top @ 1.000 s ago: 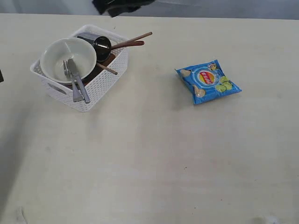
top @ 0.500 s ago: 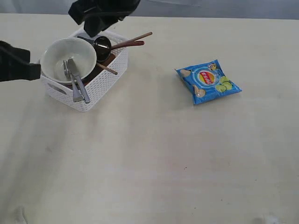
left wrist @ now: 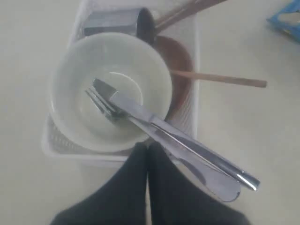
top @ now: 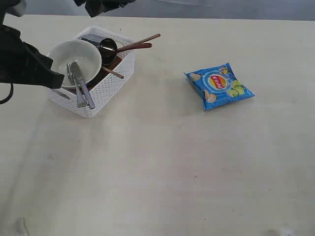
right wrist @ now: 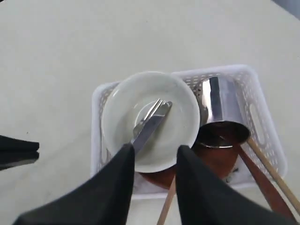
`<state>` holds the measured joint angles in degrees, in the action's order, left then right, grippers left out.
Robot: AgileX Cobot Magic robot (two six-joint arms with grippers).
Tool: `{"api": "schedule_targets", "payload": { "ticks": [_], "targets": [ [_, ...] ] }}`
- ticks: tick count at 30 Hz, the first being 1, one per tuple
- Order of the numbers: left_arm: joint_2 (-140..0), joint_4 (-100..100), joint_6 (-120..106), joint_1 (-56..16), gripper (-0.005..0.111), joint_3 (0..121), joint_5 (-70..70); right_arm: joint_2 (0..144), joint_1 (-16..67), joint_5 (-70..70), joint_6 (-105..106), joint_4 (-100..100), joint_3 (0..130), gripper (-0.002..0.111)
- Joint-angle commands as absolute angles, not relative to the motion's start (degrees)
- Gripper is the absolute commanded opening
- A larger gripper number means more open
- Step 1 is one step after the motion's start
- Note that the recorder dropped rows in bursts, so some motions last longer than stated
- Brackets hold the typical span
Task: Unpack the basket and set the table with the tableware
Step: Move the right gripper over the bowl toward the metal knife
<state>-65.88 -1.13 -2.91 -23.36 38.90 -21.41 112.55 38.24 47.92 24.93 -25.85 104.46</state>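
A: You're looking at a white basket [top: 106,91], its walls showing a perforated woven pattern?
B: Yes. You're seeing a cream bowl [top: 91,59], the knife and fork [top: 81,88] shining silver, and the cup [top: 106,47] gleaming steel-grey.
A: Spoon?
B: The spoon [top: 135,46] is showing dark brown, the chip bag [top: 219,86] blue with a red-yellow logo, the table [top: 172,162] plain cream-beige.

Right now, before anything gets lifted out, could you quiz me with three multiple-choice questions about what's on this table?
1. Where does the knife blade rest?
A) in the bowl
B) on a napkin
C) on the floor

2. What colour is the chip bag?
A) red
B) blue
C) black

3. How is the steel cup sitting?
A) upright
B) upside down
C) on its side

Answers:
1 A, the blade lies across the bowl's inside.
2 B, its wrapper is mostly blue.
3 C, its open mouth faces sideways inside the basket.
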Motion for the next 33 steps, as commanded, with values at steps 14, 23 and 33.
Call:
{"api": "schedule_targets", "payload": {
  "ticks": [14,23,33],
  "targets": [
    [-64.0,-0.6,0.0,-22.6,0.0,37.0,-25.0,115.0,36.9,65.0,33.6,-35.8,104.8,0.03],
    [-64.0,-3.1,7.1,-11.8,0.0,36.4,-25.5,115.2,43.6,57.6,25.2,-25.4,104.8,0.032],
    [-64.0,-3.0,6.7,-7.9,0.0,34.6,-23.4,124.9,47.1,55.0,19.7,-19.4,110.3,0.042]
  ]
}}
